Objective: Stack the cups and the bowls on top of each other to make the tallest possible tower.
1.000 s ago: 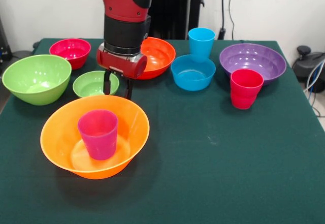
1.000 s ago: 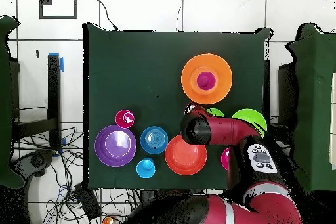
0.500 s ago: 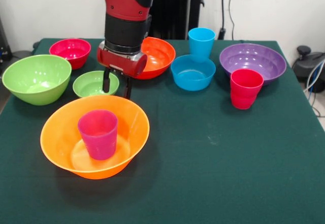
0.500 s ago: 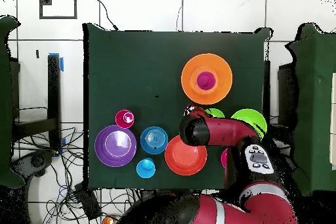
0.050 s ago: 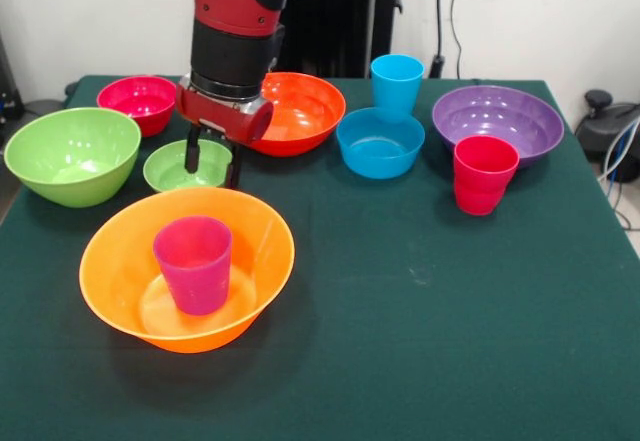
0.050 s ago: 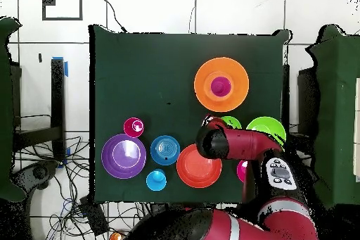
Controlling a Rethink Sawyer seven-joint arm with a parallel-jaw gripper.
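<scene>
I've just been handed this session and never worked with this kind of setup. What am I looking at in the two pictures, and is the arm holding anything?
It is one red and black robot arm at a table with a dark green cloth. One picture looks across the table at the arm; the other looks straight down. The gripper hangs open and empty over the small green bowl. In front of it a magenta cup stands upright inside the large orange bowl. Also on the cloth: a large green bowl, a pink-red bowl, a red-orange bowl, a blue bowl with a blue cup behind it, a purple bowl and a red cup.
</scene>
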